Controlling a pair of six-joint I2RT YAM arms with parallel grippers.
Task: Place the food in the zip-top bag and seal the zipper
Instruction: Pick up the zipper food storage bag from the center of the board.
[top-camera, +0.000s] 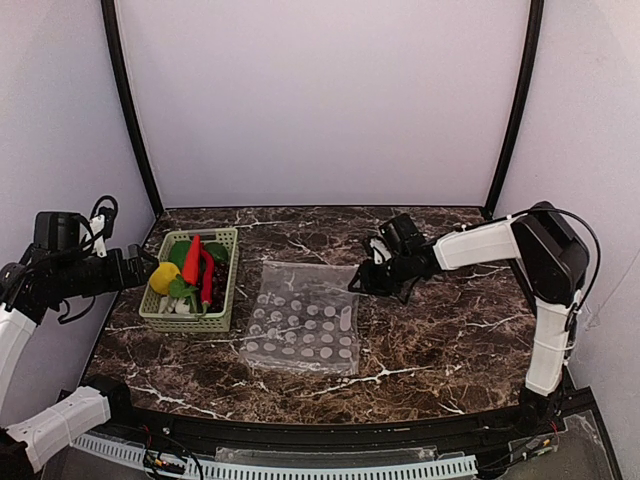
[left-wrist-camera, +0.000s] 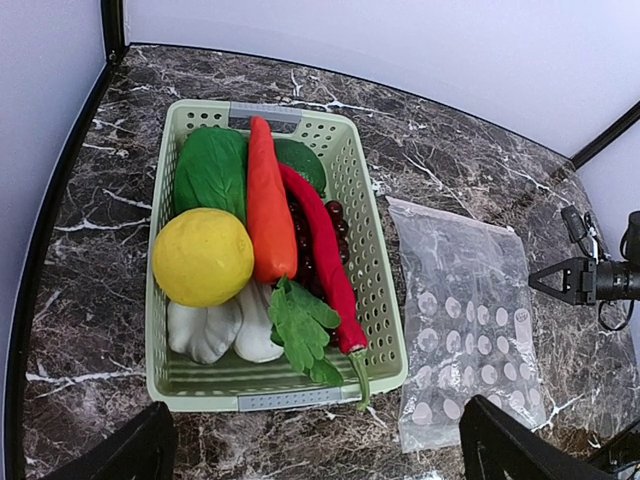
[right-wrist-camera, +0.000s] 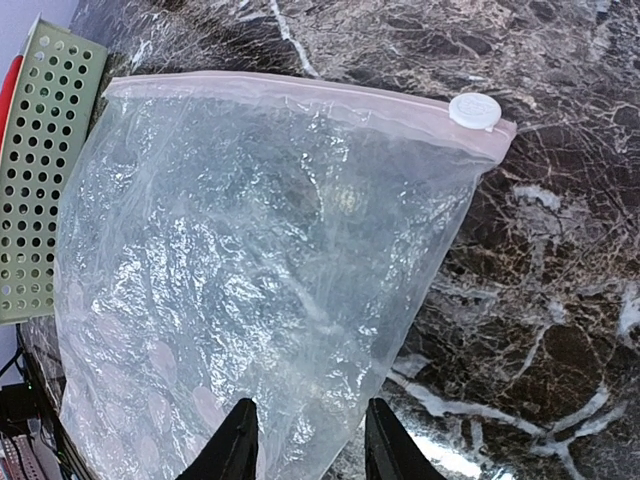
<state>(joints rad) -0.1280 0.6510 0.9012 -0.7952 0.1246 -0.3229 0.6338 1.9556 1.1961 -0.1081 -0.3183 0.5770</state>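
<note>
Tabletop (top-camera: 450, 340) of dark veined marble bears bag (top-camera: 300, 320); pale walls (top-camera: 320, 100), black posts (top-camera: 128, 110).

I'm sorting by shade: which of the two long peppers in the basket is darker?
The deep red pepper nearer the bag; the orange-red pepper lies beside the lemon.

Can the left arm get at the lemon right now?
Probably yes. The lemon lies uncovered on top in the basket, and the open left hand faces it from close by with nothing between.
</note>
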